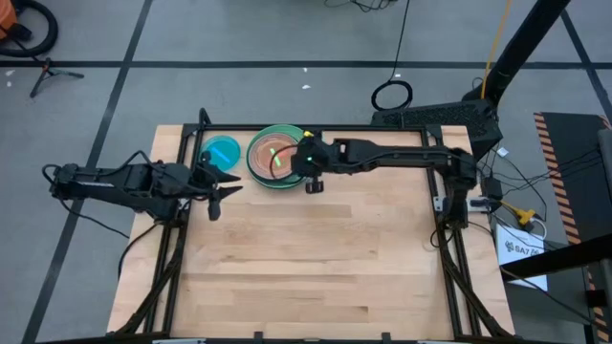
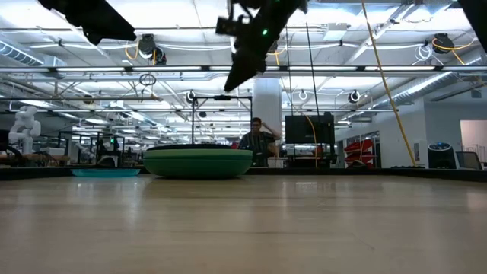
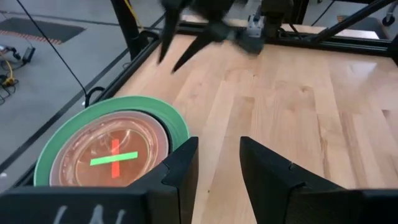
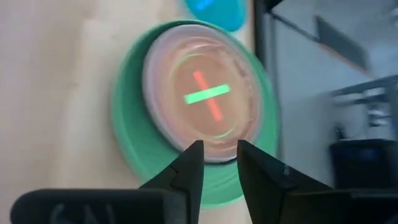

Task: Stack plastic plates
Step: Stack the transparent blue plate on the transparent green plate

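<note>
- The stack of plates (image 1: 276, 158) sits in the upper middle of the high view, close to the table's far edge: a mint green plate (image 4: 134, 152) at the bottom, a pinkish translucent plate (image 4: 202, 102) on top with a green-and-red cross showing at its centre.
- A single blue plate (image 1: 221, 153) lies just left of the stack, apart from it, not yet added.
- The right gripper (image 1: 312, 167) hangs above the stack's right rim, fingers parted and holding nothing.
- The left gripper (image 1: 218, 189) hovers below the blue plate in the frame, released and empty too.
- Risk, as I judge it: the two grippers are near each other, so a reach for the blue plate could bring the arms together or clip the stack's rim and shift it.
- The stack and the blue plate lie near the black frame rail (image 1: 287, 128) at the top edge, leaving little room behind them.
- The wooden table (image 1: 316, 268) is open toward the bottom of the frame, offering room to withdraw.
</note>
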Robot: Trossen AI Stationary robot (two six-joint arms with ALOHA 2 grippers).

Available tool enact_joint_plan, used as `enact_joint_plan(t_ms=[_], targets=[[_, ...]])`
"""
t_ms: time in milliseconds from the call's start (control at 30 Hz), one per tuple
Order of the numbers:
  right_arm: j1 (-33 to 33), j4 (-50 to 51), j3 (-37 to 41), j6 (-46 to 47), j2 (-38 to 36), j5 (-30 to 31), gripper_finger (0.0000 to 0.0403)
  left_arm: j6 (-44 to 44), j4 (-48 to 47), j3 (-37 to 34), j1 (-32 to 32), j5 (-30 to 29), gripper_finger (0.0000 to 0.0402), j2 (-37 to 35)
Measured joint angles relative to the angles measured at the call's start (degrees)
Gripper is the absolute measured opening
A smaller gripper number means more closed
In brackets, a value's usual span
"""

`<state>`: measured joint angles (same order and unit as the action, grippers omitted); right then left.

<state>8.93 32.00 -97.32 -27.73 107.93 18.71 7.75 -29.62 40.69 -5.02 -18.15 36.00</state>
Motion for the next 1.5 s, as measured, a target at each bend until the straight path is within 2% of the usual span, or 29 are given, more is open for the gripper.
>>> enact_joint_plan(t_ms=[100, 200, 300, 433, 667, 800, 867, 1000, 1200, 1367, 1500], targets=[[0.00, 2.19, 0.48, 3.32, -2.88, -6.90, 0.0089, 1.62, -0.23, 0.00, -0.01, -0.09, 0.0124, 0.44], [-0.04, 1.93, 4.13, 5.50, -6.30, -13.95, 0.0089, 3.58, -0.21, 0.00, -0.02, -0.61, 0.0124, 1.51], [-0.04, -0.29, 10.38, 7.79, -9.61, -22.13, 0.0089, 5.80, -0.27, 0.00, -0.02, -1.75, 0.0124, 3.12], [-0.21, -9.18, 21.41, 9.96, -13.98, -28.40, 0.0089, 9.17, -1.02, 0.00, -0.02, -3.50, 0.0124, 5.78], [-0.37, -28.84, 38.39, 12.53, -19.89, -29.33, 0.0089, 21.38, -7.61, 0.00, 1.73, -8.94, 0.0124, 11.22], [0.02, -34.64, 42.70, 10.73, -22.12, -29.32, 0.0089, 27.00, -14.07, 0.00, 5.92, -8.76, 0.0124, 14.43], [0.56, -34.22, 43.06, 9.01, -23.21, -29.29, 0.0089, 27.40, -14.92, 0.00, 9.23, -7.00, 0.0124, 15.96], [2.41, -34.24, 43.06, 5.85, -26.39, -29.10, 0.0089, 24.04, -17.40, 1.91, 17.33, -0.81, 0.0124, 19.59], [5.33, -33.60, 43.03, 5.78, -30.72, -29.28, 0.0089, 10.86, -25.75, 9.28, 27.82, 3.10, 0.0124, 27.16], [6.29, -29.06, 42.99, 5.95, -32.80, -29.43, 0.0089, -0.62, -28.73, 15.66, 34.66, 4.41, 0.0124, 34.77], [6.38, -27.52, 42.99, 6.00, -33.21, -29.45, 0.0089, -10.67, -31.31, 18.86, 40.09, 9.53, 0.0124, 40.65]])
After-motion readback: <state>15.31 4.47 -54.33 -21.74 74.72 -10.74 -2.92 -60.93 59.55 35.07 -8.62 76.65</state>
